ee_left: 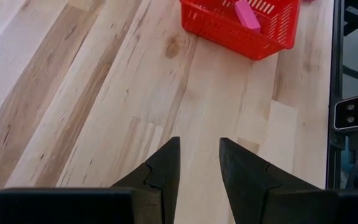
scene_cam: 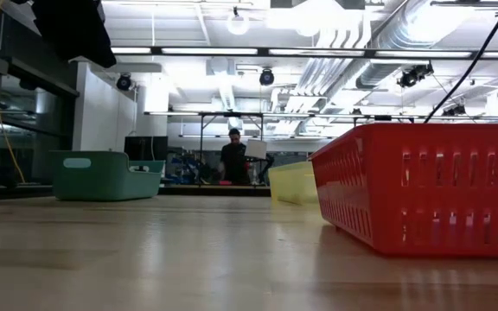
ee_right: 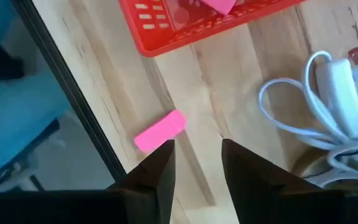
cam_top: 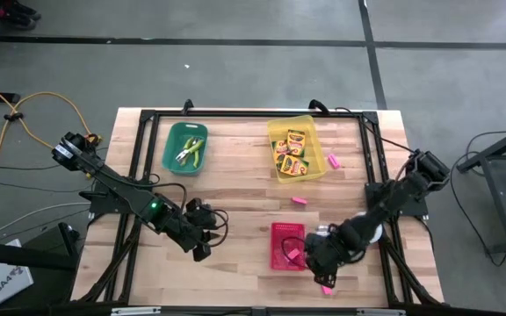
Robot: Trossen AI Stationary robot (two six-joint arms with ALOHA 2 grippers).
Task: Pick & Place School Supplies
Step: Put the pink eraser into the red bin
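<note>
A pink eraser [ee_right: 160, 131] lies flat on the table by the near edge, also seen from above as the pink eraser [cam_top: 327, 288]. My right gripper [ee_right: 197, 155] hovers open over it, and the eraser sits just outside one fingertip, not between the fingers. Another eraser [ee_left: 247, 15] lies in the red basket [cam_top: 286, 247]. Two more erasers [cam_top: 299, 201] [cam_top: 332, 161] lie on the wood. Crayon boxes [cam_top: 292, 149] fill the yellow bin [cam_top: 310, 125]. My left gripper [ee_left: 199, 155] waits open above bare wood, left of the red basket.
A green bin [cam_top: 185, 147] with small tools stands at the far left. A white bulb with coiled cord [ee_right: 331, 118] lies right of the red basket. The black table frame [ee_right: 73, 99] runs close by the near eraser. A person [scene_cam: 234, 161] stands far behind the table.
</note>
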